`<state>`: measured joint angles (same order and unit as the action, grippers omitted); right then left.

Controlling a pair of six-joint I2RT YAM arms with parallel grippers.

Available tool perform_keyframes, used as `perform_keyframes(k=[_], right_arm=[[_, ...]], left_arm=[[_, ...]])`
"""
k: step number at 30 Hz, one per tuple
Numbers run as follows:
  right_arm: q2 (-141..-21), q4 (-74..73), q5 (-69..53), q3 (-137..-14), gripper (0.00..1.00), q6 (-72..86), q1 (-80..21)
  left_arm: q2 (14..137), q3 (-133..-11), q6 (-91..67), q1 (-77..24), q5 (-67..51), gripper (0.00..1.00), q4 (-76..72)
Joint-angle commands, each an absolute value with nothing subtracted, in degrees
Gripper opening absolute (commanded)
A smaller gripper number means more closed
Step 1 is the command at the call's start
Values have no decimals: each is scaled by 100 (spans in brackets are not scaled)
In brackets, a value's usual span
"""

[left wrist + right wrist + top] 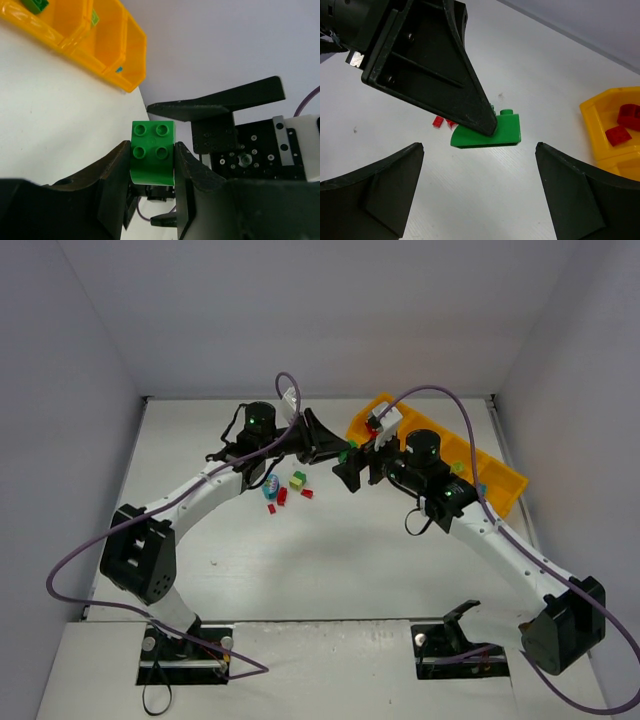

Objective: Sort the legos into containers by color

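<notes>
My left gripper [152,146] is shut on a dark green lego [152,162] and holds it above the table, left of the orange-yellow tray [500,480]. The same lego shows in the right wrist view [492,134] and from above [343,454]. My right gripper [479,148] is open and empty, facing the left gripper [335,448] with its fingers on either side of the held lego, apart from it. The tray's compartments hold red legos [620,132], a green one [35,5], a pale green one [95,19] and a teal one [119,70].
Loose legos lie on the table left of the grippers: a teal one [270,485], a yellow-green one [298,480] and small red ones [282,496]. The tray [75,37] lies diagonally at the back right. Grey walls enclose the table.
</notes>
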<state>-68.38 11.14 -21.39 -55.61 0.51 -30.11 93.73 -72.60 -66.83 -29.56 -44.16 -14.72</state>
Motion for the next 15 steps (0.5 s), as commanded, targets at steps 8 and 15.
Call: perform_keyframes(k=[8,15], right_arm=[[-6864,1415,-2329,-6003,83,-404,-3050],[-6996,1415,-2478,-6029,85,-343,-3050]], left_arm=[[9088,-7725,-6258,-2936,-4992,0,-1187],[9088,-7787,-6337,-2936,-5018,0,-1257]])
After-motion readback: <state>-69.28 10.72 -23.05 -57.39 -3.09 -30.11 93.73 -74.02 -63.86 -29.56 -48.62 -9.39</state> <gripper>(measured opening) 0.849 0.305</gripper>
